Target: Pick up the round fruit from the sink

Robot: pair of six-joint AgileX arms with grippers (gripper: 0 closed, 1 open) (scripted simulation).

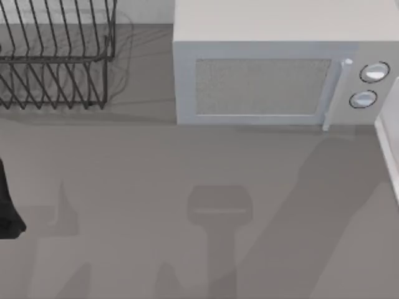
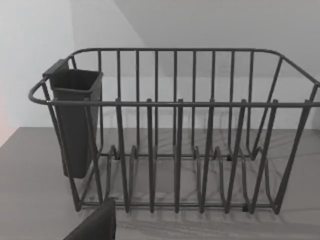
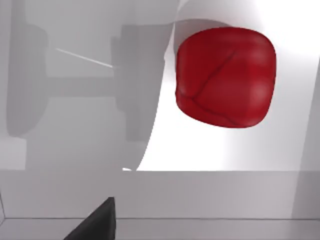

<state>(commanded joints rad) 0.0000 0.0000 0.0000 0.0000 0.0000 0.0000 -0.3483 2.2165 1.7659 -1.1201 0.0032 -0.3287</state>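
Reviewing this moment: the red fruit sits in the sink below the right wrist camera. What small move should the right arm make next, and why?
Probably lower the right pincer toward the round fruit. It lies free on the pale sink floor, ahead of the camera and not yet gripped. One dark fingertip shows at the frame's edge. The left arm sits parked at the table's left, facing the dish rack.

Dark wire dish rack (image 1: 56, 56): cut off by the top and left edges in the top view. Light grey boxy microwave (image 1: 274, 68): top and right side run out of frame. White sink rim (image 1: 389, 156) clipped at the right edge. Black left arm (image 1: 7, 205) only partly in at the left edge. Each wrist view shows just a dark finger corner (image 2: 97, 225) (image 3: 97, 222) at the bottom; finger spacing can't be read.
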